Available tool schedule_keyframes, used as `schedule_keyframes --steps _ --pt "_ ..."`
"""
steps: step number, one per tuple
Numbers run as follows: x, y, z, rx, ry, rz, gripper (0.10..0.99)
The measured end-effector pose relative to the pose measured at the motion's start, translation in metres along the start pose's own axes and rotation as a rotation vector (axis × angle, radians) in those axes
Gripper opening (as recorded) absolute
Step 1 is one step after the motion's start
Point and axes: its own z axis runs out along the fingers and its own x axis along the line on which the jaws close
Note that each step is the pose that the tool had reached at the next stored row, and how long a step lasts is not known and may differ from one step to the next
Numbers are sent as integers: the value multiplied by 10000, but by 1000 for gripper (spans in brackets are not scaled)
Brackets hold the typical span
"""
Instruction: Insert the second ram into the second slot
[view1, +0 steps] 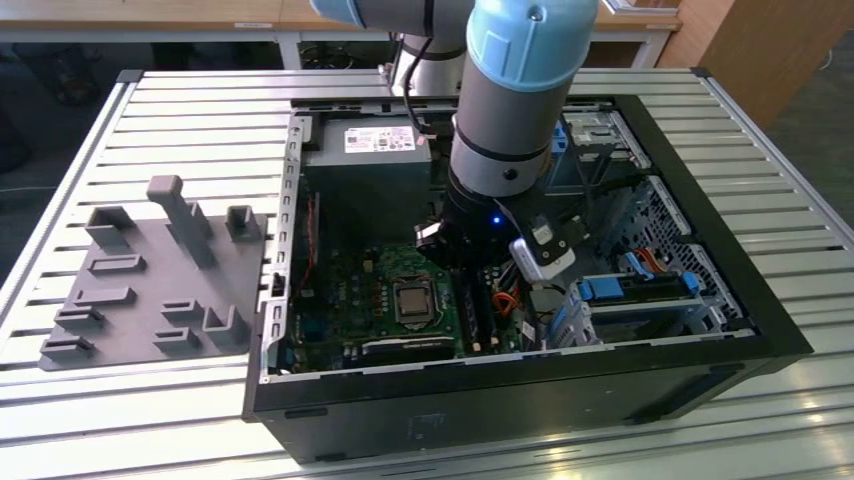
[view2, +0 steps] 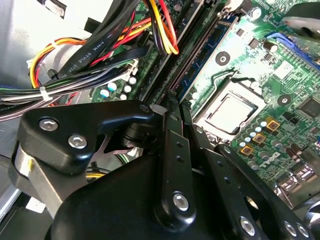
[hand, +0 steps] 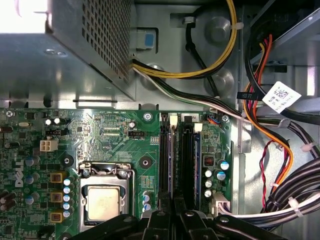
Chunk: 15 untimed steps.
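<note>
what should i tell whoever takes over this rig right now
Claw: low inside the open case, right over the ram slots beside the cpu socket. It is nearly shut; whether it holds anything is not clear.
Second ram: cannot pick it out for certain. A dark-blue edge runs along the slots in both wrist views, but whose stick it is I cannot tell.
Done: arm brought down to the slots.
Left: confirm that the second ram is seated in the second slot. Treat it as not done.
</note>
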Motion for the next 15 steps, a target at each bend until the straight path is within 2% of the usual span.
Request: schedule_keyframes --steps 15 --pt "-2 -18 1 -13 -3 111 137"
